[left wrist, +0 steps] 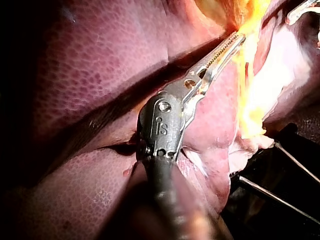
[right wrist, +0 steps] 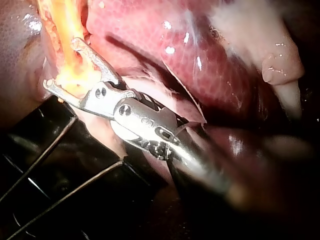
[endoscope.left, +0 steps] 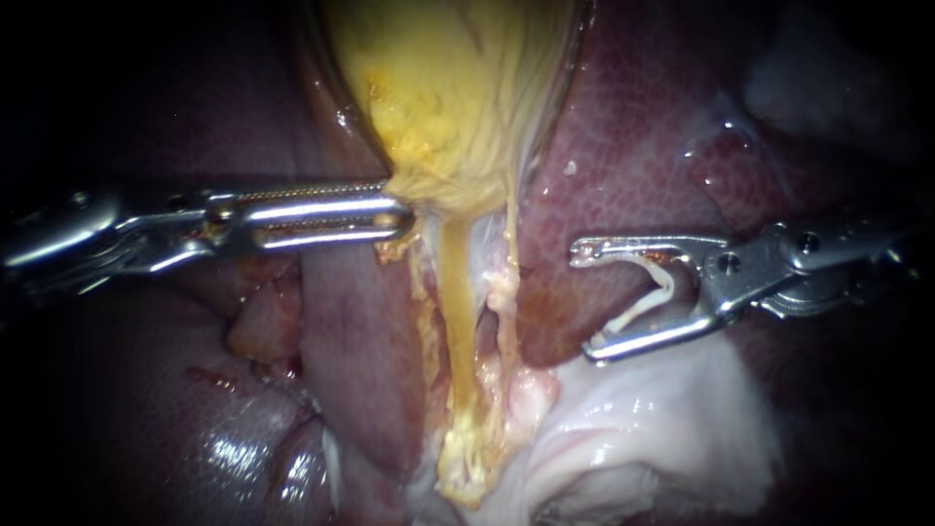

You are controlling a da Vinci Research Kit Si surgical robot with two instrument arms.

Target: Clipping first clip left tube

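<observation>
The yellow gallbladder [endoscope.left: 448, 88] hangs in the upper middle. My left instrument [endoscope.left: 394, 216] has its jaws shut on the gallbladder's lower end; the left wrist view shows this grip [left wrist: 236, 40] too. Two strands run down from there, the yellow left tube [endoscope.left: 454, 312] and a thinner right tube [endoscope.left: 507, 292]. My right instrument [endoscope.left: 588, 302] is to the right of both tubes and does not touch them. Its jaws stand wide apart with a white clip [endoscope.left: 651, 297] seated between them, touching both. In the right wrist view those jaws [right wrist: 61, 64] have yellow tissue [right wrist: 70, 30] just ahead.
Dark red liver [endoscope.left: 633, 136] surrounds the tubes on both sides. Pale whitish tissue [endoscope.left: 643, 438] lies under the right instrument. In the wrist views a black frame with thin metal rods [right wrist: 60, 150] lies beside the tissue.
</observation>
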